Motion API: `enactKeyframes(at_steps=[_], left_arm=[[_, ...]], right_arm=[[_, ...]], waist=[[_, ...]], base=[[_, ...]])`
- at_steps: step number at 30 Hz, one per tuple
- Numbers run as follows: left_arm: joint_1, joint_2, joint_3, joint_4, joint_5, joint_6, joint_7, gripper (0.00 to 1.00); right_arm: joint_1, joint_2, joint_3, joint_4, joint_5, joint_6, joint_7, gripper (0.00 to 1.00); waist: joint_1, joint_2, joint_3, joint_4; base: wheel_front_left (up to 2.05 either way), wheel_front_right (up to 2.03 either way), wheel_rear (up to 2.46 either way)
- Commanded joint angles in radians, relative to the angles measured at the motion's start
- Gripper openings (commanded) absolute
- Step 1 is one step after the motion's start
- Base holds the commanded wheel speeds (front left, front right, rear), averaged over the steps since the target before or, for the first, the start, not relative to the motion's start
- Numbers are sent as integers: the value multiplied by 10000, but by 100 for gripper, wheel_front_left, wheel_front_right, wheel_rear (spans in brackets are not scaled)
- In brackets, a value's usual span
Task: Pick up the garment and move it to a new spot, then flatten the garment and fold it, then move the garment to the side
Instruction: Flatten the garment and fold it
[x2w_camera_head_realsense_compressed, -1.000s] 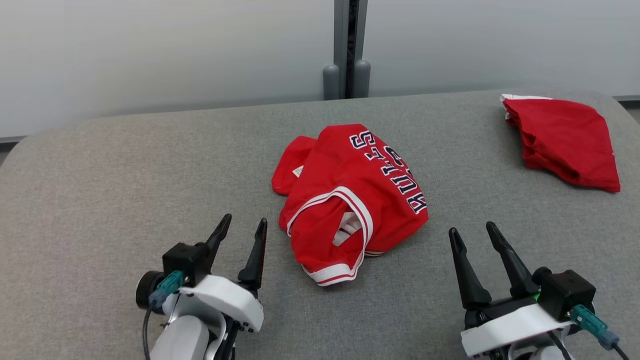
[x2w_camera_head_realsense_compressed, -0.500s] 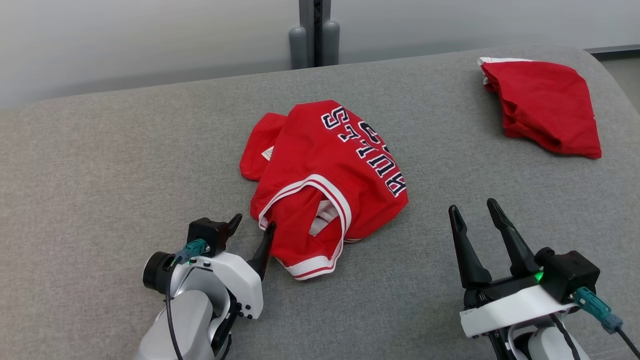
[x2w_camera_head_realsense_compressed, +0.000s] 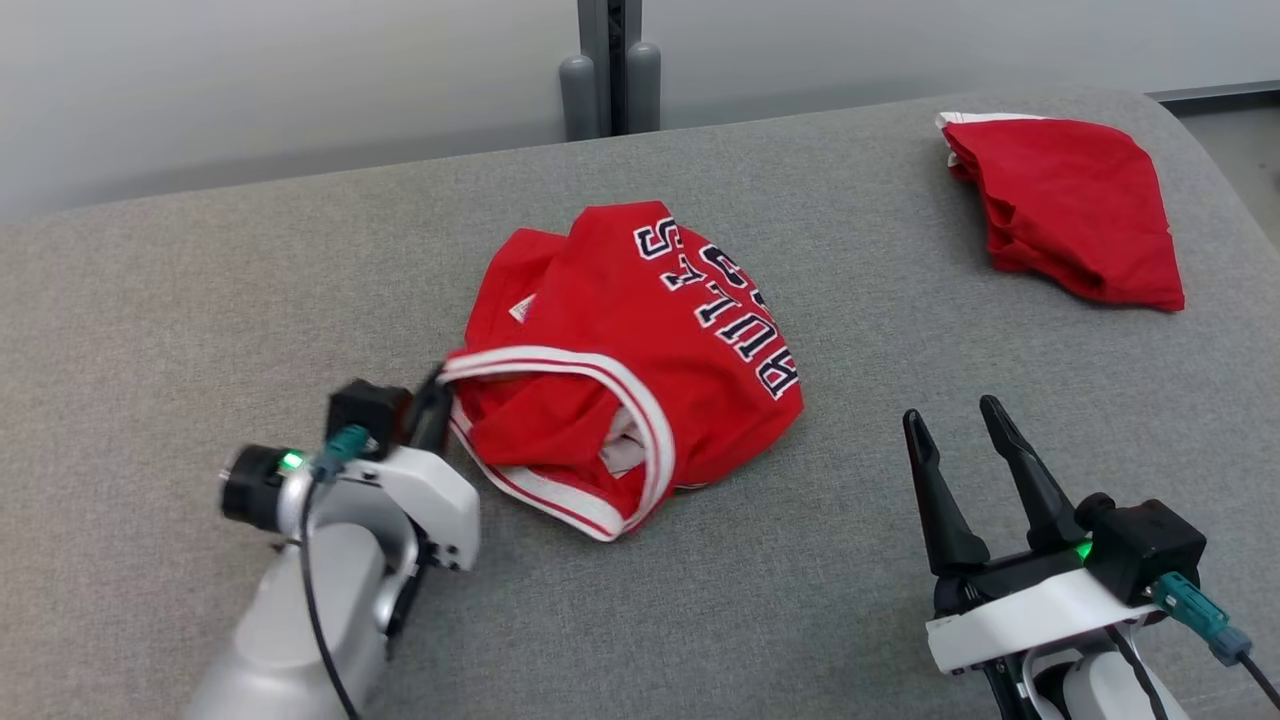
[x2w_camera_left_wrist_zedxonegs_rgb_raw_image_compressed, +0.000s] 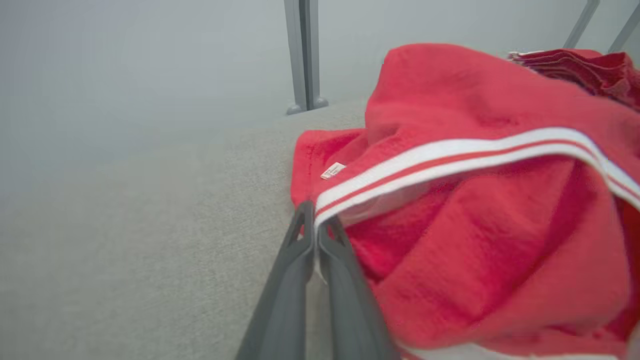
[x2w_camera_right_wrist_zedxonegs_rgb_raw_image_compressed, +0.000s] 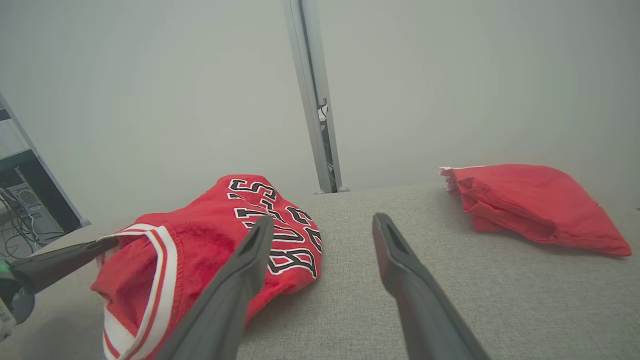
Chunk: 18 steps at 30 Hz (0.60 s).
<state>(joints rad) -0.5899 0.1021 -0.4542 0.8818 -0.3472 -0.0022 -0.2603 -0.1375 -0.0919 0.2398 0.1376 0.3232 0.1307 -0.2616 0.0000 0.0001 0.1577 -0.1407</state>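
The garment is a crumpled red jersey with white-and-red trim and dark lettering, lying mid-table on grey cloth. My left gripper is shut on the jersey's white-striped hem at its left edge, which is pulled taut toward me. In the left wrist view the two fingers pinch that hem of the garment at the gripper. My right gripper stands open at the lower right, apart from the jersey and holding nothing. In the right wrist view the garment lies left of the open right gripper.
A second red folded cloth lies at the back right of the grey table, seen also as the red cloth. A grey post rises behind the table's far edge. The table's right edge curves off near that cloth.
My left gripper has closed on the jersey's striped hem and drawn it leftward, stretching the opening. The head camera has shifted too. The right gripper has stayed open in place.
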Motion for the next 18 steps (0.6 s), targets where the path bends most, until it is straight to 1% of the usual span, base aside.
enactKeyframes(at_steps=[1, 4, 6, 8, 9, 10, 11, 14, 15, 17, 18], left_arm=[[-189, 168, 78, -120, 111, 113, -44, 0], [-318, 824, 214, -804, 696, 618, -46, 0], [-472, 1283, 128, -1203, 1224, 878, -50, 0], [-625, 1615, 59, -1480, 1710, 1163, -50, 0], [-585, 1685, 48, -1446, 1789, 1188, -49, 3], [-563, 1709, 84, -1325, 1784, 1172, -46, 49], [-556, 1719, 160, -1209, 1698, 1116, -39, 100], [-346, 1463, 423, -1053, 1315, 900, -40, 100], [-216, 1427, 410, -1068, 1292, 902, -40, 100], [-40, 1416, 437, -1378, 1437, 1125, -40, 100], [84, 1461, 395, -1628, 1636, 1341, -42, 100]], right_arm=[[-10, -20, -11, -66, -28, 2, -53, 100], [-15, 15, -1, -83, -50, 2, -53, 100], [-33, 39, -4, -84, -53, 2, -51, 100], [-71, 47, 24, -71, -36, 2, -51, 100], [-98, 45, 56, -49, -43, 2, -53, 100], [-130, 47, 72, -34, -49, 2, -53, 100], [-161, 50, 89, -24, -51, 2, -51, 100], [-160, 64, 60, -41, -34, 2, -53, 100], [-136, 63, 24, -48, -25, 2, -53, 100], [-53, 67, -61, -41, -17, 2, -51, 100], [9, 69, -105, -25, -28, 2, -51, 100]], waist=[[0, -1, -1, 18], [0, -1, 8, 61], [0, -1, 47, 107], [0, -1, 99, 166], [0, -1, 120, 183], [0, -1, 141, 192], [0, -1, 161, 196], [0, -1, 206, 220], [0, -1, 223, 241], [0, -1, 233, 292], [0, -1, 223, 321]], base=[[0, 0, 0], [0, 0, 0], [0, 0, 0], [0, 0, 0], [0, 0, 0], [0, 0, 0], [0, 0, 0], [0, 0, 0], [0, 0, 0], [0, 0, 0], [0, 0, 0]])
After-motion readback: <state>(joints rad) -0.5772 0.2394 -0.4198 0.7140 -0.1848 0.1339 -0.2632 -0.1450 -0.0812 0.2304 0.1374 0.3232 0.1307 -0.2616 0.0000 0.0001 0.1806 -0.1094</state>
